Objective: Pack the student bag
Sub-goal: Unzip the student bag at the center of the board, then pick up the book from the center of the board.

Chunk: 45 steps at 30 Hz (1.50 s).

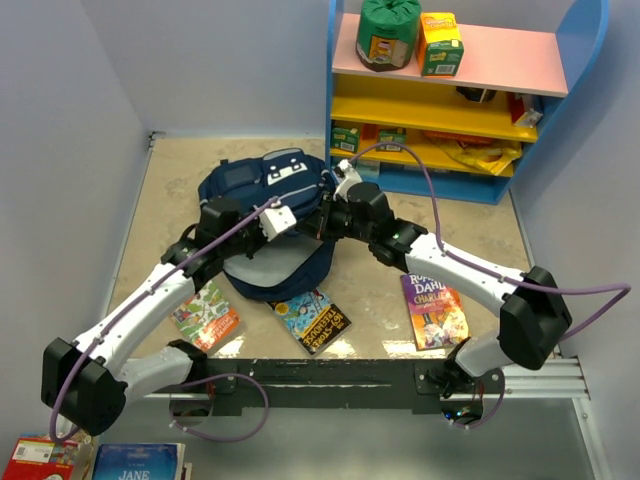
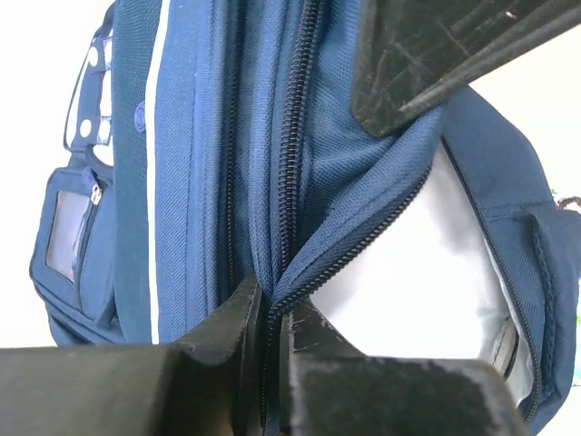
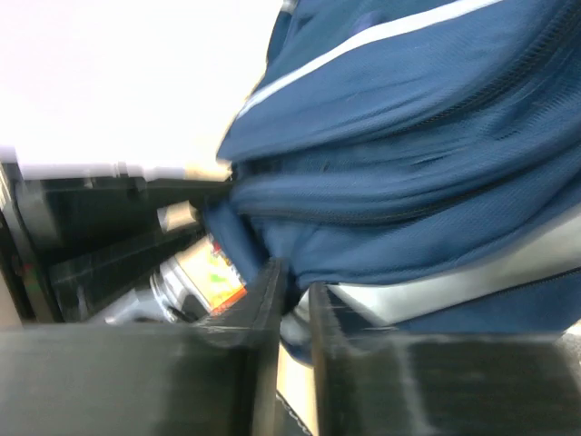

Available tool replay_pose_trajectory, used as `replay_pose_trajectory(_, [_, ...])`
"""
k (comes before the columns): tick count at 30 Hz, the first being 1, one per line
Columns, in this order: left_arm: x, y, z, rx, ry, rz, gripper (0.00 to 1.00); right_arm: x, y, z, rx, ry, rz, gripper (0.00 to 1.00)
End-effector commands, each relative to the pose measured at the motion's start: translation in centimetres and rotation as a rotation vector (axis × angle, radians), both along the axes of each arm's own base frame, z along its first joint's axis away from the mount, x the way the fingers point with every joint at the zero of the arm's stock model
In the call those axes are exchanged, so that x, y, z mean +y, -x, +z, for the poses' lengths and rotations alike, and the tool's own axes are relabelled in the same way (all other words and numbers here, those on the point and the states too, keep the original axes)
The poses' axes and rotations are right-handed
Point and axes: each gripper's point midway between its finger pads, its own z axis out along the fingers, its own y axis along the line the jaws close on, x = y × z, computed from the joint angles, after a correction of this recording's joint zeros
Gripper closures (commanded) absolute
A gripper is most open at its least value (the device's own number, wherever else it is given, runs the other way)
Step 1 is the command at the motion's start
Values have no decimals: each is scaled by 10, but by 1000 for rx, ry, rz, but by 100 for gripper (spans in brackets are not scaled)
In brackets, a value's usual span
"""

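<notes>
1. Counter (image 1: 180,190) space carries everything, and the student bag (image 1: 262,180) lies in its left part, to the left of the shelf (image 1: 500,50), where both arms can reach it.
2. The bag lies flat with its patched front toward the far side and its main mouth turned toward the arms, which I judge suits loading from the near side.
3. Three books (image 1: 312,320) lie flat on the counter near the front edge. One is just beside the bag and all are outside it, so the packing itself looks not yet begun.
4. The left fingers (image 2: 245,318) are clenched on the bag's zip edge, pinching the lip of the opening.
5. The right fingers (image 3: 268,291) are clenched on a fold of the bag's rim on the other side. Two opposed grips like these likely serve to spread the mouth.
6. The zip (image 2: 292,163) stands parted between the two grips, showing pale lining (image 2: 418,272) inside.
</notes>
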Motion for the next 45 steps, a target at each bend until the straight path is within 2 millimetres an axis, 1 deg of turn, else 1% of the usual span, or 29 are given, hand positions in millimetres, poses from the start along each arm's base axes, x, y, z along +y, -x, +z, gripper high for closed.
replay_pose_trajectory(1, [28,-36,42,-133,11,169,100,6,25,72,-158,-94,143,66])
replay_pose_trajectory(2, [30,-38,47,-141,19,179,100,-2,18,67,-205,-34,113,58])
replay_pose_trajectory(3, [33,-40,52,-151,22,194,100,-12,19,70,-231,1,93,38])
replay_pose_trajectory(5, [35,-45,66,-168,39,213,100,-32,18,58,-280,87,51,2])
replay_pose_trajectory(6, [36,-47,70,-171,46,222,100,-43,17,58,-306,109,15,1])
replay_pose_trajectory(7, [36,-49,79,-181,60,225,100,-58,25,56,-322,131,3,2])
replay_pose_trajectory(10, [33,-49,85,-175,91,217,100,-88,39,44,-348,217,-43,1])
replay_pose_trajectory(11, [31,-50,81,-156,95,216,100,-94,42,42,-383,266,-47,1])
replay_pose_trajectory(14, [29,-49,76,-129,113,211,100,-101,65,16,-432,499,-118,1])
replay_pose_trajectory(15, [29,-49,74,-123,113,211,100,-98,84,-2,-418,592,-72,1])
replay_pose_trajectory(16, [29,-48,72,-116,112,212,100,-102,82,-1,-422,628,-142,2])
replay_pose_trajectory(18, [34,-48,73,-121,107,231,100,-96,95,-8,-438,666,-152,1])
replay_pose_trajectory(20, [39,-49,77,-129,112,249,100,-104,85,-3,-373,579,-311,1])
replay_pose_trajectory(21, [40,-49,79,-130,119,253,100,-121,74,-5,-317,571,-408,2])
replay_pose_trajectory(22, [41,-49,81,-127,133,263,100,-121,70,-7,-271,521,-415,2])
replay_pose_trajectory(23, [40,-49,83,-122,147,260,100,-127,58,1,-262,467,-417,5])
replay_pose_trajectory(24, [41,-49,86,-121,155,263,100,-120,55,6,-289,401,-405,8])
replay_pose_trajectory(25, [41,-48,86,-113,166,265,100,-120,53,11,-346,410,-388,11])
replay_pose_trajectory(26, [41,-48,86,-113,170,261,100,-108,60,10,-349,379,-327,19])
replay_pose_trajectory(28, [42,-48,86,-120,174,265,100,-93,67,-5,-345,433,-270,23])
replay_pose_trajectory(29, [44,-49,87,-127,172,275,100,-84,76,-17,-351,492,-239,22])
replay_pose_trajectory(31, [45,-51,86,-122,165,285,100,-71,84,-52,-322,673,-203,21])
replay_pose_trajectory(32, [45,-51,86,-120,166,286,100,-64,93,-63,-317,728,-184,19])
replay_pose_trajectory(33, [45,-51,88,-122,171,285,100,-66,92,-61,-339,795,-219,18])
replay_pose_trajectory(34, [44,-51,88,-119,175,286,100,-58,95,-82,-336,871,-207,17])
replay_pose_trajectory(36, [43,-50,86,-113,180,278,100,-40,112,-87,-368,905,-152,14])
replay_pose_trajectory(37, [42,-50,85,-108,178,275,100,-33,119,-100,-369,937,-107,14])
replay_pose_trajectory(41, [42,-49,82,-105,177,270,100,-6,150,-122,-385,922,58,14])
replay_pose_trajectory(45, [42,-47,79,-94,184,267,100,5,158,-131,-386,864,121,13])
